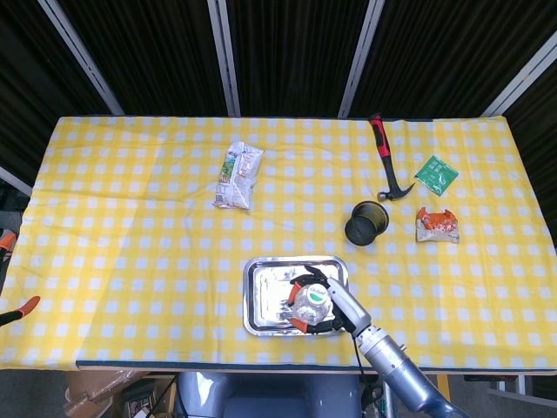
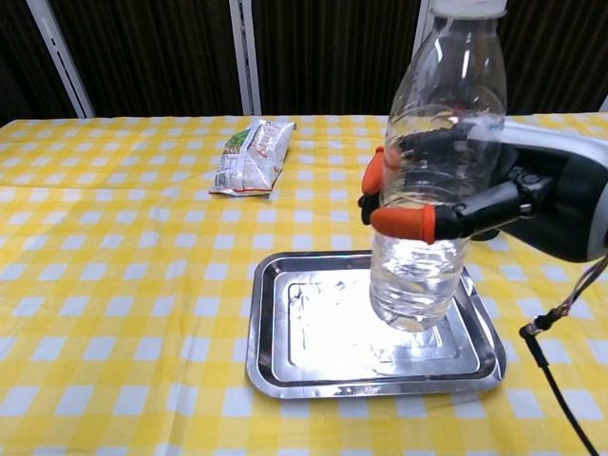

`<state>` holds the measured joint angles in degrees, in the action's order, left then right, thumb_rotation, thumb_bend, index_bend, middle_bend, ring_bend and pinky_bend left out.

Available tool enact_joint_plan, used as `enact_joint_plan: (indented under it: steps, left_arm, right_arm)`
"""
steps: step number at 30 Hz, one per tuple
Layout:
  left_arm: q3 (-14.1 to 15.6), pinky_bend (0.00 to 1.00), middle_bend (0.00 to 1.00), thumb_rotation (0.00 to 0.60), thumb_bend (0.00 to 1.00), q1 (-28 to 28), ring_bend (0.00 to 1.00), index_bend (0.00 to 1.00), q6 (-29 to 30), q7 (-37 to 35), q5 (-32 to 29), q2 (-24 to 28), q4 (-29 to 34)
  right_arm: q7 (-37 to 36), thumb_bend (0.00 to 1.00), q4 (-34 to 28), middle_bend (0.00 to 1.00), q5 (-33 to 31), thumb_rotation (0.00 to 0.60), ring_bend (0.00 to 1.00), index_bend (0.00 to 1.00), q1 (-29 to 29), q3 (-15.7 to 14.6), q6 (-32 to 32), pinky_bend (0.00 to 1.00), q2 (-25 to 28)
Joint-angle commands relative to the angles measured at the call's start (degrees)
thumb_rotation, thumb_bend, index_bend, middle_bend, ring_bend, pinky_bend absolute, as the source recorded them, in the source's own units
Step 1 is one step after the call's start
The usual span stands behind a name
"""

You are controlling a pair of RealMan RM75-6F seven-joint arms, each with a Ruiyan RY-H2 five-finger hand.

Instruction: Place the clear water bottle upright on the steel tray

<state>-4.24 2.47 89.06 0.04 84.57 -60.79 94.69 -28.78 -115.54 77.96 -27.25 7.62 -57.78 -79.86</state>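
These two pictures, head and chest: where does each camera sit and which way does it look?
Head view: high above the near edge, looking down on the whole table; the right hand and forearm show.
Chest view: low at the near edge, looking across toward the dark curtain; the right hand shows.
Both share the clear water bottle, held over the steel tray, and the snack bag.

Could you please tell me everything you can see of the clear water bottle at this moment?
The clear plastic water bottle has a white cap and holds some water in its lower part. It stands roughly upright, leaning slightly, over the right half of the shiny steel tray. The right hand, with orange fingertips, grips it around the middle. Whether its base already touches the tray cannot be told.
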Motion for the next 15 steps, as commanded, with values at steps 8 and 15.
enact_joint_plan:
  steps: [8,15]
  left_arm:
    - [0.03,0.0,0.0,0.6,0.19,0.37,0.0,0.05,-0.73,0.84,-0.3,-0.37,-0.08]
    - [-0.03,0.0,0.0,0.6,0.19,0.3,0.0,0.05,-0.51,2.02,-0.56,-0.8,0.26]
  right_arm:
    - [-5.6,0.83,2.95,0.62,1.03,0.6,0.25,0.81,3.55,-0.89,-3.57,0.0,7.05]
    - [-20.52,0.83,11.52,0.62,4.57,0.6,0.25,0.81,9.03,-3.93,-6.66,0.0,16.51]
